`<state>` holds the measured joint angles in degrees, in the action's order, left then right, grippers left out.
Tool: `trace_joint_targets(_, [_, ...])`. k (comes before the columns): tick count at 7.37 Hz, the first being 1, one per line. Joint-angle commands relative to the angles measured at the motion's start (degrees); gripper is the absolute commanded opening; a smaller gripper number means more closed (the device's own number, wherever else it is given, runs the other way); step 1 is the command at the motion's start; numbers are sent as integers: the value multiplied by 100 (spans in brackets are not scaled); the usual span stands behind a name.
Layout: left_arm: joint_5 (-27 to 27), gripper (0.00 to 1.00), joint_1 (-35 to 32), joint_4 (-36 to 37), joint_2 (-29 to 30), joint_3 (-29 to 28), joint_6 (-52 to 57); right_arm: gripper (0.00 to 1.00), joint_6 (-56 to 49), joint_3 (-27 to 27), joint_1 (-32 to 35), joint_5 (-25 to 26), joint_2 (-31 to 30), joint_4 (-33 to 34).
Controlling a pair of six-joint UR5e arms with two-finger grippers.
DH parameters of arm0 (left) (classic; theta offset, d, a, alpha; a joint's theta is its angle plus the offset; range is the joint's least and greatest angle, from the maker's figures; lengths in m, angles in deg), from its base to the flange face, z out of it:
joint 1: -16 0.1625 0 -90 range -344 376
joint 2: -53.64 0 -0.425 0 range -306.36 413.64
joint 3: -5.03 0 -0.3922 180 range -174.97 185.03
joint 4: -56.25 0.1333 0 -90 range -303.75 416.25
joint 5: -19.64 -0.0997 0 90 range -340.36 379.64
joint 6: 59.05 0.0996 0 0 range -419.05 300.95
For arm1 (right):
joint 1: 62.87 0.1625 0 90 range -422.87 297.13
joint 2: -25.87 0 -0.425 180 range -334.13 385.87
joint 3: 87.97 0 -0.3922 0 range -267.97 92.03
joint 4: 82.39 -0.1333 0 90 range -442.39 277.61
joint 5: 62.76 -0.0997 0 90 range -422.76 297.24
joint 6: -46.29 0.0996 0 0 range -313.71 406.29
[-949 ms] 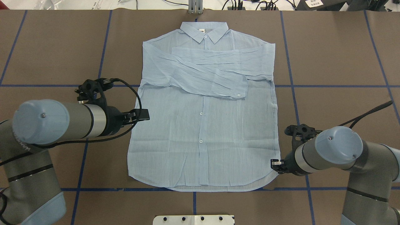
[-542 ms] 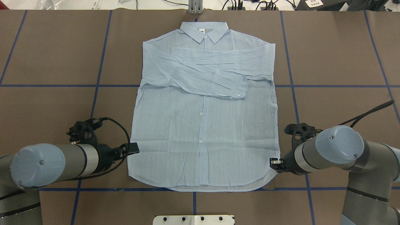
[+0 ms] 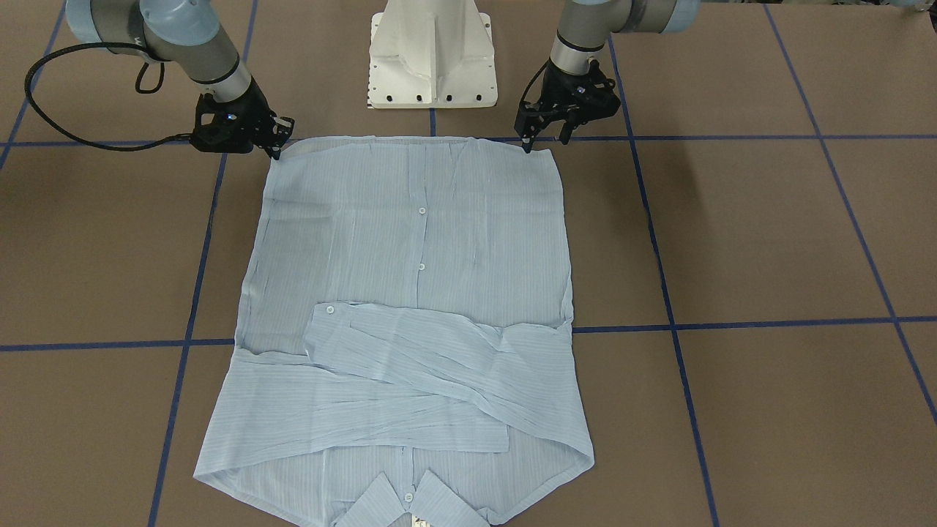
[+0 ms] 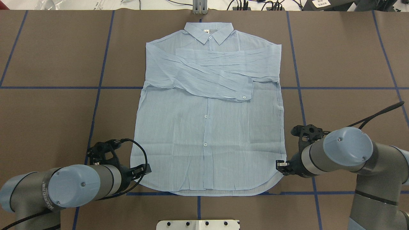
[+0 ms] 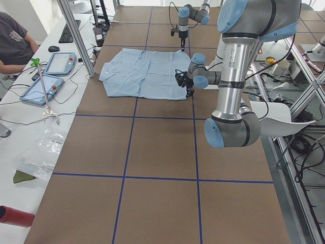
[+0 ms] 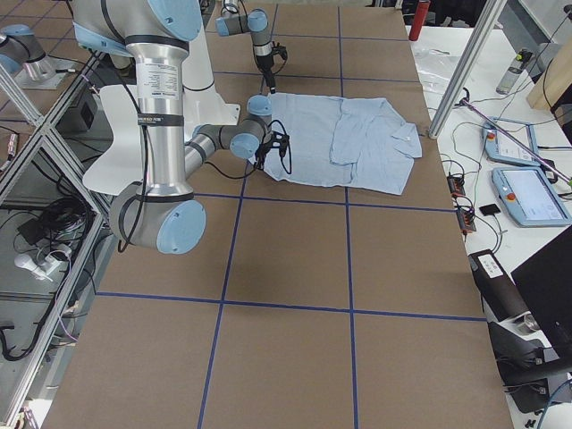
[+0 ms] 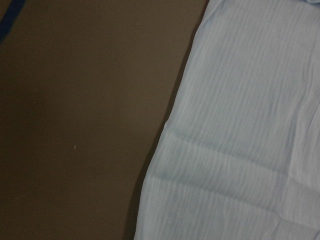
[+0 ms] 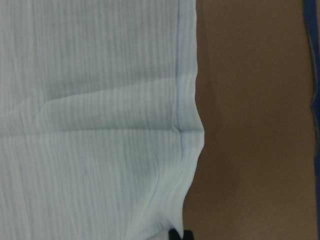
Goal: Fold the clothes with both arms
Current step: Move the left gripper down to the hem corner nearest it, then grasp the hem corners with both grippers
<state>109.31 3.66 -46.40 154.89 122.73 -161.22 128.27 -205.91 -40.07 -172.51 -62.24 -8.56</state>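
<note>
Shirt (image 4: pixel 207 134) lay flat on the worktop (image 4: pixel 338 57). Left fingers (image 3: pixel 524 140) stood spread at one hem corner. Right fingers (image 4: pixel 281 165) met the other, their grip impossible to tell.

shirt (image 4: pixel 207 134) lies flat on the tabletop (image 4: pixel 345 57), collar toward the far edge, sleeves crossed over its chest; left fingers (image 4: pixel 145 168) and right fingers (image 4: pixel 281 165) flank its near hem corners.

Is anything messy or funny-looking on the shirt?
Only a little: the shirt lies flat, but the sleeves folded across its chest are wrinkly, and the top sleeve slants down instead of lying straight. Nothing looks torn or spilled.
</note>
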Motion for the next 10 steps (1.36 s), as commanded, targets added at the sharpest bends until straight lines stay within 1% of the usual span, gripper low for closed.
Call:
trace_joint_targets(1, [-2,74,38,88,44,-150,-4,0,-7,-1,22,-12,-4,0])
trace_joint_targets(2, [-2,68,38,88,36,-272,-4,0,-7,7,31,-29,-4,0])
trace_joint_targets(3, [-2,66,38,88,44,-291,4,0,-7,-1,49,-64,5,0])
trace_joint_targets(5, [-2,59,38,88,44,-291,5,0,-7,-1,58,-65,-13,0])
trace_joint_targets(7, [-2,47,38,88,44,-282,5,0,-7,-1,66,-73,-13,0])
trace_joint_targets(8, [-2,45,38,88,18,-291,5,0,-7,-1,66,-65,-21,9])
trace_joint_targets(10, [-2,45,38,88,18,-283,5,0,-7,-10,93,-73,-21,0])
